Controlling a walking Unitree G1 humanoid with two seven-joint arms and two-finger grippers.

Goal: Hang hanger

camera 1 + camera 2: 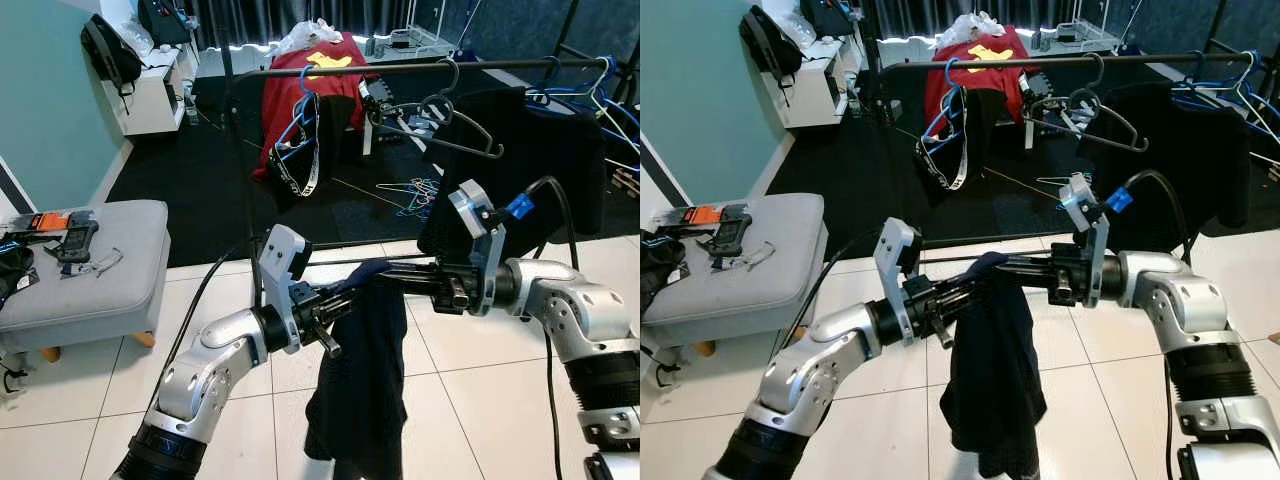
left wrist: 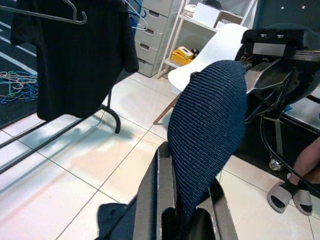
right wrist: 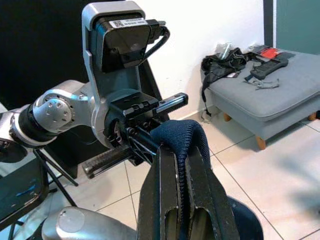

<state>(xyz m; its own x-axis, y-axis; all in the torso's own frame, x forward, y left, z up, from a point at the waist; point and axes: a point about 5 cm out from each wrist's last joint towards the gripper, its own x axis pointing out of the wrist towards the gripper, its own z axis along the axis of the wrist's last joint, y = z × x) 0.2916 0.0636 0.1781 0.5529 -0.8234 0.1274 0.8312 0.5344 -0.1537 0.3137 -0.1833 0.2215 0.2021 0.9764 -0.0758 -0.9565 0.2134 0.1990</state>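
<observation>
Navy ribbed-knit garment point(image 1: 365, 380); grey ottoman point(image 1: 100, 270); perhaps red shirt point(image 1: 320, 75).

no legible text, brand or number anywhere. white label point(image 3: 122, 23) with a small square code and a line of print on top of the left wrist camera housing point(image 3: 120, 40), too small to read. yellow emblem point(image 1: 329, 60) on a red shirt point(image 1: 310, 85), without letters.
</observation>
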